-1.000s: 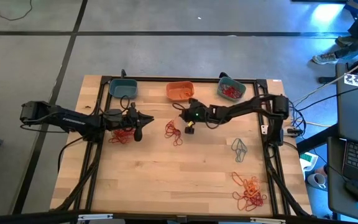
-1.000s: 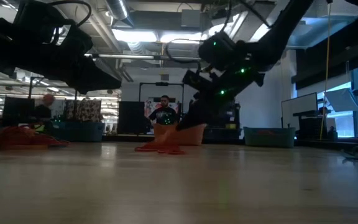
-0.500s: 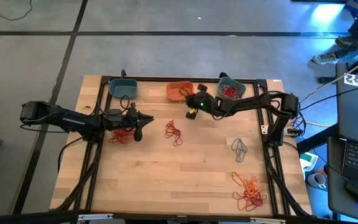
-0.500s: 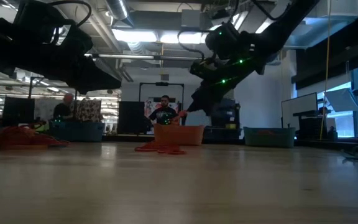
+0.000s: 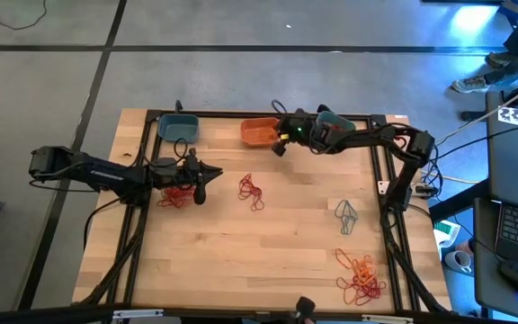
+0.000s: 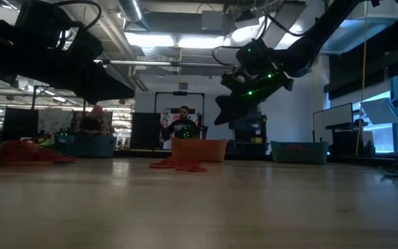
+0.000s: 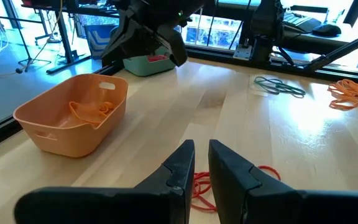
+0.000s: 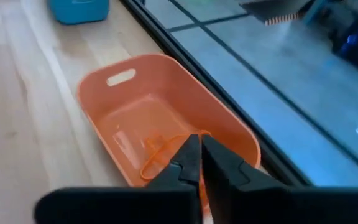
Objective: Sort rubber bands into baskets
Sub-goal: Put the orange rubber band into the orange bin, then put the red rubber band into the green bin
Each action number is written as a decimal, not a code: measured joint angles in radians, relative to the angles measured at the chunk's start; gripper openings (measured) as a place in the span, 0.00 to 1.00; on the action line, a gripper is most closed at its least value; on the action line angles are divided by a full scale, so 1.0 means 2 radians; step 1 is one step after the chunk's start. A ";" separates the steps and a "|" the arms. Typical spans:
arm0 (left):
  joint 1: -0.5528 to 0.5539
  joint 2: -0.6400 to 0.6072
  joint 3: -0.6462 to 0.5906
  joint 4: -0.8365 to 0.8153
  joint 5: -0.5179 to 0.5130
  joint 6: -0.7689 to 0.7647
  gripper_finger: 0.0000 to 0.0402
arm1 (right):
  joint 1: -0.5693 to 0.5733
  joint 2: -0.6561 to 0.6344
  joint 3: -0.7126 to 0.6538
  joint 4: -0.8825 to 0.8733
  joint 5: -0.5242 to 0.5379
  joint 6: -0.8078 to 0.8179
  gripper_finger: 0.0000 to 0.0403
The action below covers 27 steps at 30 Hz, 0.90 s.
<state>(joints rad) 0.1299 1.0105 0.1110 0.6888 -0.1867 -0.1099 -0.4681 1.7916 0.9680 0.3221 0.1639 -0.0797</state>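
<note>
Over the orange rounded plastic basket [image 5: 259, 132], right hand [image 5: 282, 144] hovers, fingers almost pressed together, orange bands inside. Left hand [image 5: 200, 186] idle beside red rubber-band tangle [image 5: 251, 191], fingers nearly together. Sorting partly done; loose piles remain.

Looked straight down on the whole table [image 5: 268, 252] from overhead. Looked level across the tabletop into the room from table height. Rode each wrist, close behind its fingers. Shared the orange basket [image 5: 257, 132] across all four views.
</note>
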 joint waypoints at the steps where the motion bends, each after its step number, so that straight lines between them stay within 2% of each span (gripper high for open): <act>1: 0.000 0.000 0.000 0.000 0.000 0.000 0.11 | 0.000 0.000 0.000 -0.006 0.000 0.006 0.09; 6: 0.000 0.000 0.000 0.000 0.000 0.000 0.11 | 0.005 0.000 0.000 -0.017 -0.004 0.011 0.29; 11: 0.000 0.000 0.000 0.000 0.000 0.000 0.11 | 0.030 -0.008 0.000 -0.024 -0.086 -0.002 0.41; 14: 0.000 0.000 0.000 0.000 0.000 -0.001 0.11 | 0.054 -0.008 0.000 -0.027 -0.138 -0.004 0.43; 16: 0.000 0.000 0.000 0.000 0.000 -0.001 0.11 | 0.073 -0.008 0.000 -0.036 -0.154 -0.005 0.43; 21: 0.000 0.000 0.000 0.000 0.000 -0.004 0.11 | 0.121 -0.008 0.000 -0.076 -0.157 -0.016 0.43; 27: 0.000 0.000 0.000 0.000 0.000 -0.004 0.11 | 0.172 0.013 0.000 -0.083 -0.157 -0.019 0.43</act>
<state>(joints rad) 0.1299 1.0103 0.1108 0.6888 -0.1867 -0.1173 -0.1241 1.8172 0.9676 0.1552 -0.1508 -0.1172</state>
